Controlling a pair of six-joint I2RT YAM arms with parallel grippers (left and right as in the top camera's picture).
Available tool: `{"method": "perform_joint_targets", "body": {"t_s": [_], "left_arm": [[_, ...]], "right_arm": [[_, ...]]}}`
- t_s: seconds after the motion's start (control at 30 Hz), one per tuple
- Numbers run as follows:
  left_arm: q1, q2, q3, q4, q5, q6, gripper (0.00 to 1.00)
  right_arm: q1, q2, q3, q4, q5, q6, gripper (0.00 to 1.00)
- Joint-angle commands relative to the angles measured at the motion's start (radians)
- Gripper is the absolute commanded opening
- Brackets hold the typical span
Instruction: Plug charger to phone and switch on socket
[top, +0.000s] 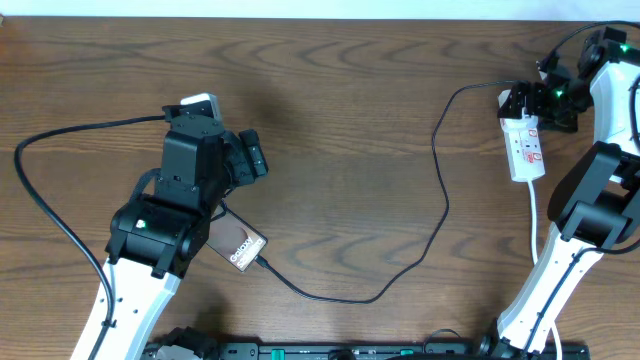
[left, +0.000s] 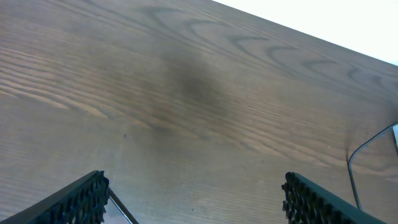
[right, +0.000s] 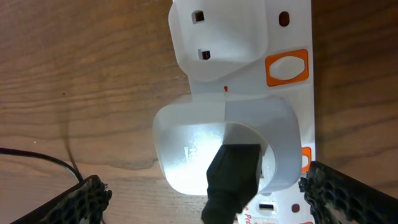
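Phone (top: 243, 245) lies at the near left of the table (top: 350, 120), half under the left arm (top: 150, 230). The charger (top: 440, 190) loops from its edge to the socket (top: 526, 148) at the far right.

Left wrist: the left gripper (left: 194, 183) is spread wide over bare wood, holding nothing.

Right wrist: the right gripper (right: 202, 177) is parted, straddling the white adapter (right: 186, 149) plugged into the socket.

The phone (top: 243, 247) lies on the table (top: 340, 120) at the lower left of the overhead view, partly under the left arm (top: 165, 215). The cable (top: 440, 190) leaves the phone's lower right end, crosses the lower middle, then climbs to the power strip (top: 526, 150) at the upper right. The strip's top end sits under the right gripper (top: 532, 100).
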Motion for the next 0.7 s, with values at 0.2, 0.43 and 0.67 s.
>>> {"method": "perform_joint_targets", "body": {"t_s": [0.2,0.43,0.67], "left_arm": [[-0.002,0.003,0.023,-0.003,-0.02,-0.002,0.88],[-0.002,0.003,0.023,-0.003,-0.02,-0.002,0.88],[-0.002,0.003,0.023,-0.003,-0.02,-0.002,0.88]], "right_arm": [[0.007,0.014,-0.081,0.041,-0.013,0.016,0.99],[0.029,0.014,-0.088,0.051,-0.052,0.018,0.99],[0.069,0.014,-0.088,0.051,-0.052,0.024,0.99]]}}
